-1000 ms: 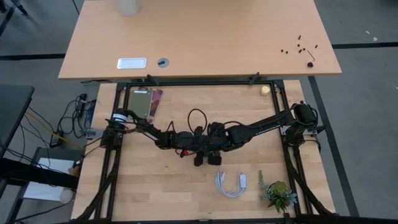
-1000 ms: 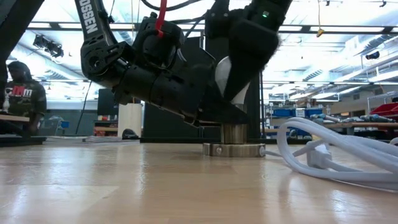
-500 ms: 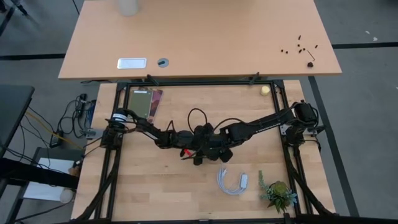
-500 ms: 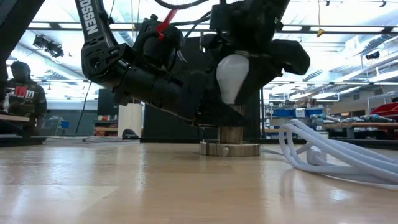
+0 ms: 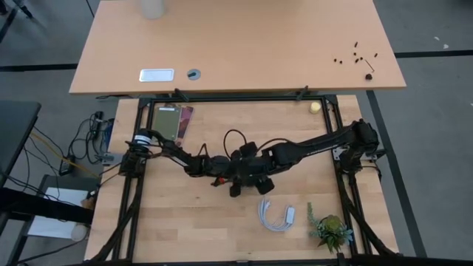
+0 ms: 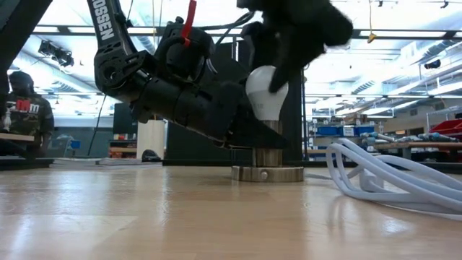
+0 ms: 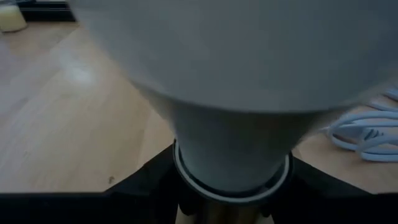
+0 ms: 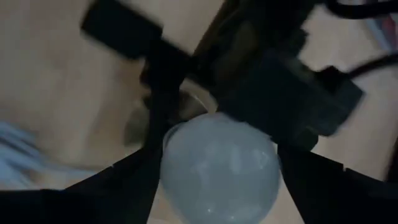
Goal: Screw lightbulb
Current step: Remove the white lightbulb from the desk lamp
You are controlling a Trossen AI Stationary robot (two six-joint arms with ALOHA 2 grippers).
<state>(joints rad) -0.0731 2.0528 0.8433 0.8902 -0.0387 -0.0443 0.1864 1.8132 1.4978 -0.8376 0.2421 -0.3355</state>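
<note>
While two grippers meet, one lightbulb [image 6: 266, 91] stands in one socket [image 6: 267, 172].

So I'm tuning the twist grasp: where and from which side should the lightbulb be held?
Grip the lightbulb on its rounded frosted dome, coming from above. It stands upright, screw base down in the socket, and the left gripper crowds the neck, so only the dome is free. The right gripper already straddles it there.

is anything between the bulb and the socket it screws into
Nothing visible. In the low view the bulb stands upright directly on the socket, its base already in the collar. The left gripper holds the socket collar from the side; the right gripper is opening over the bulb.
</note>
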